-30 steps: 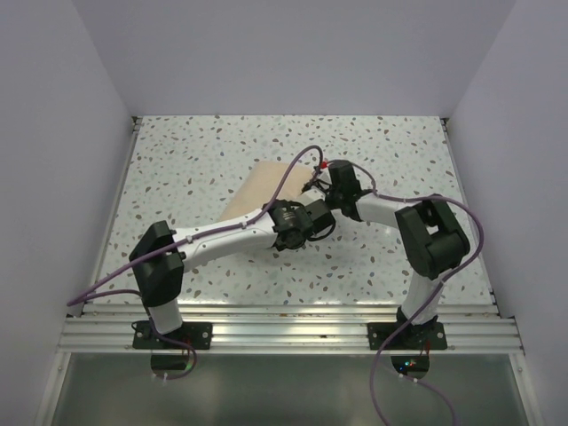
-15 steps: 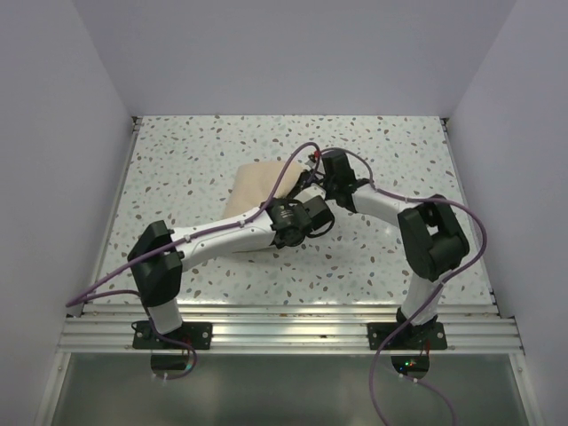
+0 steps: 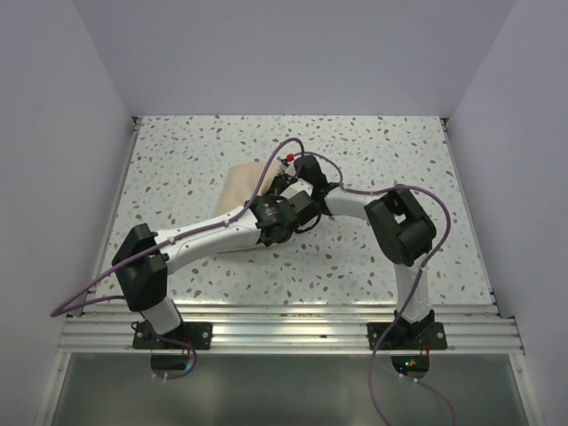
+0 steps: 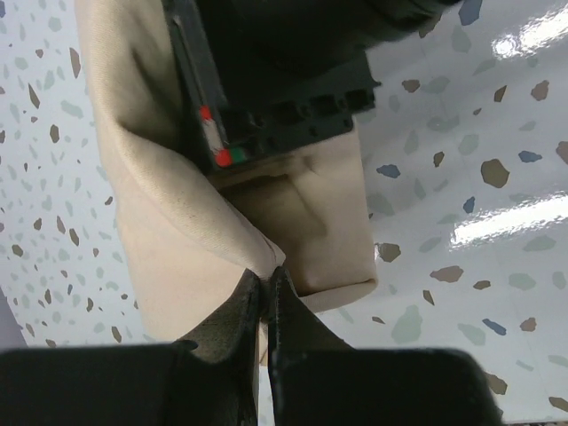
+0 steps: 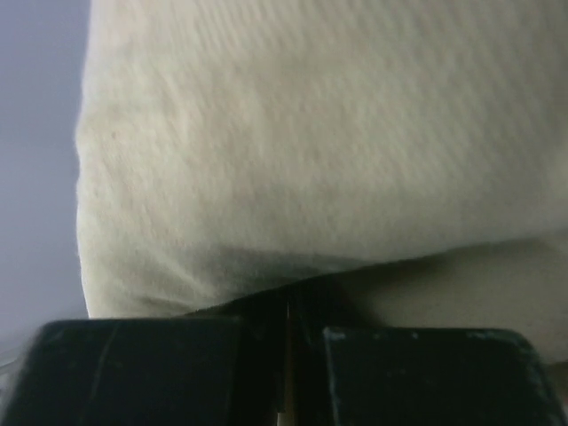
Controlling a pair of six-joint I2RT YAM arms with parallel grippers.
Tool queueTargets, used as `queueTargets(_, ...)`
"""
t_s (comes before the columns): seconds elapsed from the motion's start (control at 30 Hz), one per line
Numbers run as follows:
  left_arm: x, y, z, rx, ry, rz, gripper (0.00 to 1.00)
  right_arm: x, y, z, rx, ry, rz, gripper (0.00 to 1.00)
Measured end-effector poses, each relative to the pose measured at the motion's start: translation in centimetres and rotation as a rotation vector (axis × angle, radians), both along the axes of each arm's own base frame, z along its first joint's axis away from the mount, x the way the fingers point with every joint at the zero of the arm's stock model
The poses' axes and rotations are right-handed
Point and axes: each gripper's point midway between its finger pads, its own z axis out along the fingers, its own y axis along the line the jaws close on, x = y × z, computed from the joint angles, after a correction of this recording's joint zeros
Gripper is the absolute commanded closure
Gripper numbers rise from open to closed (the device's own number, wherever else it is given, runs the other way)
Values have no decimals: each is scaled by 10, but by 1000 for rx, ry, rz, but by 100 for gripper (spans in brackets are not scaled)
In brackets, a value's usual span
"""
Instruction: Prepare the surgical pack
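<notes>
While left pincer (image 4: 264,282) pinches a fold of wrap (image 4: 169,222) & right pincer (image 5: 286,306) sits pressed shut vs it, a hard tug cld slip that fold & undo the wrapping.

Tan cloth bundle (image 3: 238,188), wrapped & compact, lies approx mid table (image 3: 177,151), slightly left; one fold raised in a ridge (contents hidden).

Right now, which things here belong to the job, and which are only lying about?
Job: wrapped tan bundle; left tool, pinching a fold of it; right tool, shut, at the cloth.
Only there: speckled table; purple cables.
</notes>
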Motion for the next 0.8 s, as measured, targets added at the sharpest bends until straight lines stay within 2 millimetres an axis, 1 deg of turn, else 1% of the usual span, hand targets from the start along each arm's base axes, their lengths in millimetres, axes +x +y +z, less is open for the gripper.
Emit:
queueTargets(0.1, -2, 8, -5, 6, -2, -1, 100, 19, 16, 1, -1, -24, -17, 100)
queueTargets(0.17, -3, 9, -6, -4, -2, -1, 100, 29, 16, -1, -25, -38, -26, 100)
queueTargets(0.27, -5, 6, -3, -54, -8, -4, 100, 43, 0, 1, -90, -39, -31, 94)
queueTargets(0.33, -7, 7, 1, -96, -13, 1, 100, 56, -19, 5, -123, -59, -39, 92)
queueTargets(0.4, -9, 11, 5, -128, -10, 4, 100, 64, -43, 9, -154, -64, -57, 91)
queueTargets(0.5, -9, 17, 11, -168, -13, 16, 100, 70, -74, 16, -189, -76, -86, 91)
queueTargets(0.57, -9, 19, 14, -183, -14, 21, 100, 71, -83, 24, -196, -92, -92, 92)
queueTargets(0.63, -9, 21, 17, -194, -18, 23, 100, 71, -84, 29, -193, -114, -86, 95)
queueTargets(0.8, -10, 19, 17, -201, -10, 18, 100, 63, -74, 30, -184, -119, -54, 97)
